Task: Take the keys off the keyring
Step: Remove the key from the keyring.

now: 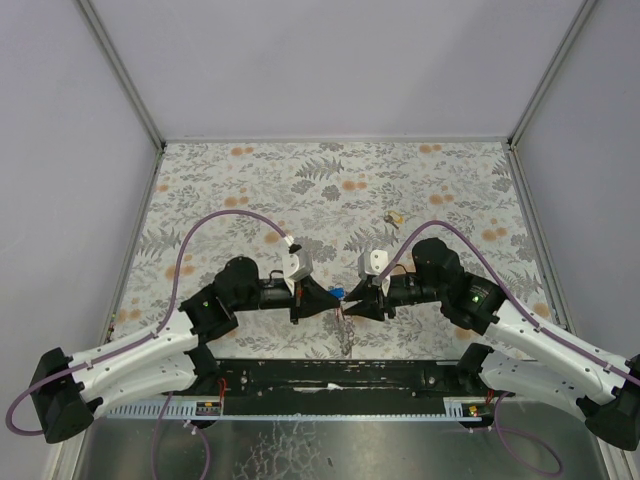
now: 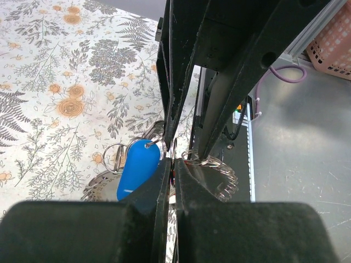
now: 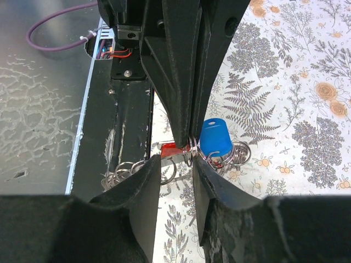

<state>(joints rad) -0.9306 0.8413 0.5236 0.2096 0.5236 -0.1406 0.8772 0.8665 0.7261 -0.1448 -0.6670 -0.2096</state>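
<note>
Above floral table [image 1: 300, 170], keyring [image 2: 218, 164] in left jaws, at parted right jaws.

a robot lab booth: plain white walls [image 1: 330, 60], aluminium framing [image 1: 120, 70], floral-covered table [image 1: 250, 180].

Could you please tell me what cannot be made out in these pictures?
Top view: keyring tiny, partly hidden where left gripper and right gripper meet; keys uncountable.
Left wrist view: own fingers cover part of blue tag.
Right wrist view: red key partly behind the left gripper's finger.
Top view: small object on cloth, unidentifiable.
</note>
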